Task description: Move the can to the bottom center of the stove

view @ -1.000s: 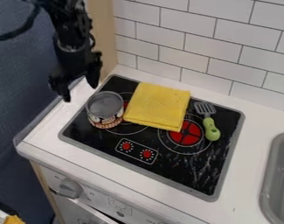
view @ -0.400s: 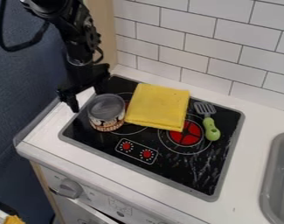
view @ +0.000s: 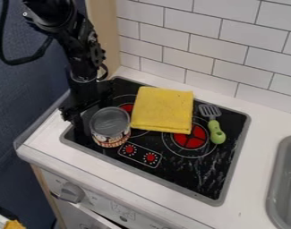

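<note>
Where the can (view: 109, 127) stands: upright on the stove (view: 189, 181), near its front left edge, short of bottom center.
Gripper (view: 89, 108): fingers spread behind the can, presumably for nudging that round, gray-topped cylinder instead of pinching it.
Towel (view: 163, 109): yellow, soft-looking, folded flat, just beside the can.
Spatula (view: 216, 130): slotted gray head, rounded green handle.
Stove finish: glossy black, with printed rings.

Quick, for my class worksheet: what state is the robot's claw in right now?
Claw: open, its fingers spread, close beside the can and not closed around it.
</note>
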Controlling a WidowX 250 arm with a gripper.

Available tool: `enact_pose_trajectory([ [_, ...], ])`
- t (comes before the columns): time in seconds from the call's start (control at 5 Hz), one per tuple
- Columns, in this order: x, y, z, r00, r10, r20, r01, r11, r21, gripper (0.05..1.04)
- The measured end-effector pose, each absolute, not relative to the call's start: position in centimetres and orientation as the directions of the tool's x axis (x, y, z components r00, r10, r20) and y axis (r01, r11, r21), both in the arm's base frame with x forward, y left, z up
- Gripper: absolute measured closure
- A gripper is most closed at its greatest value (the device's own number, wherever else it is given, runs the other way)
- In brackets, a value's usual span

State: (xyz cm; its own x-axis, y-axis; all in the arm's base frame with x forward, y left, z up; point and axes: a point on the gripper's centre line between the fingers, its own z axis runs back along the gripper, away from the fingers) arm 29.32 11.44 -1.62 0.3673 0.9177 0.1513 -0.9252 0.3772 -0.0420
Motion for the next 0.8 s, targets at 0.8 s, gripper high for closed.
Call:
enact_pose_trajectory([
  [0.8,27.1,7.0,-1.4,0.230,0.967,0.113,-0.969,0.238,-0.064,0.084],
])
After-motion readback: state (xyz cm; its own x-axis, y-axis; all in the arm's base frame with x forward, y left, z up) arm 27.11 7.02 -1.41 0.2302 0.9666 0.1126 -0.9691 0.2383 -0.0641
